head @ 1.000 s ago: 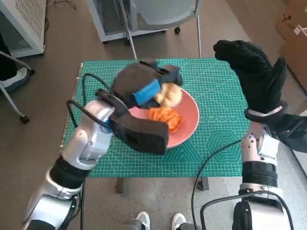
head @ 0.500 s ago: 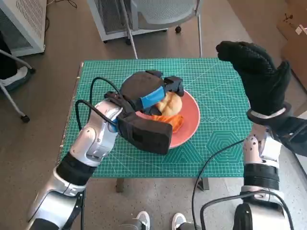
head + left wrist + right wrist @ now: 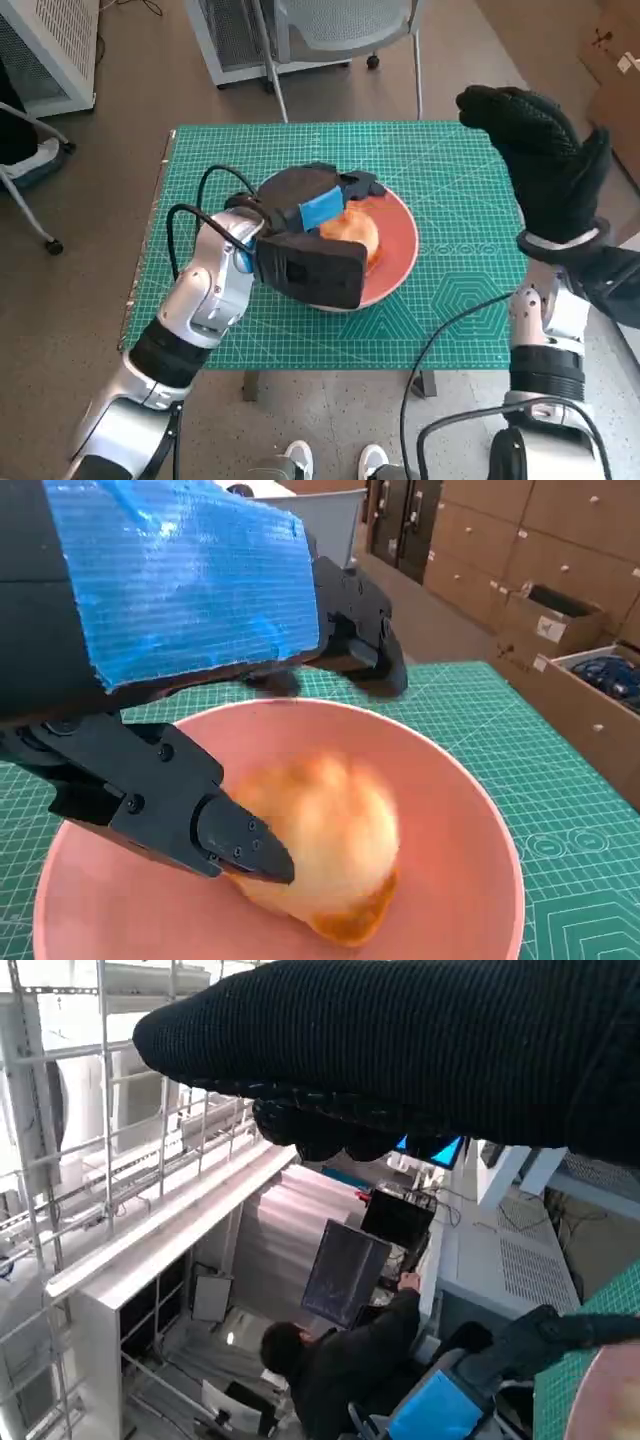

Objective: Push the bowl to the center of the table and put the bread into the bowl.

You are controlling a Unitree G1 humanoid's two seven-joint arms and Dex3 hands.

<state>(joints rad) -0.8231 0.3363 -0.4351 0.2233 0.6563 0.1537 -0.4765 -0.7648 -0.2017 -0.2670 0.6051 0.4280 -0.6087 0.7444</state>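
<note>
A green cutting mat covers the surface (image 3: 450,300). Near its middle sits a pink bowl (image 3: 395,255), with a round golden bread (image 3: 350,232) lying inside it.

The left robot hand (image 3: 310,205), black with blue tape across its back, hangs over the bowl. Its fingers (image 3: 240,845) reach down into the bowl, and one fingertip touches the side of the bread. In the left wrist view the bread (image 3: 320,845) looks blurred and rests on an orange piece of food in the bowl, just beside the hand's lower fingers, while another finger arches over the bowl's far rim (image 3: 350,705). From the pictures I cannot tell whether this hand is pinching the bread or only touching it. A black cable (image 3: 185,225) loops beside the left forearm.

The right robot hand (image 3: 535,160), in a black knitted glove, is raised above the right side of the surface, well apart from the bowl and the bread. It holds nothing; its fingers look loosely bent forward, and how far they are spread I cannot tell for certain.

Beyond the left hand, past the far edge of the surface, stands a chair (image 3: 340,25). The right wrist view shows a person (image 3: 340,1360) in dark clothing, seated at a screen.
</note>
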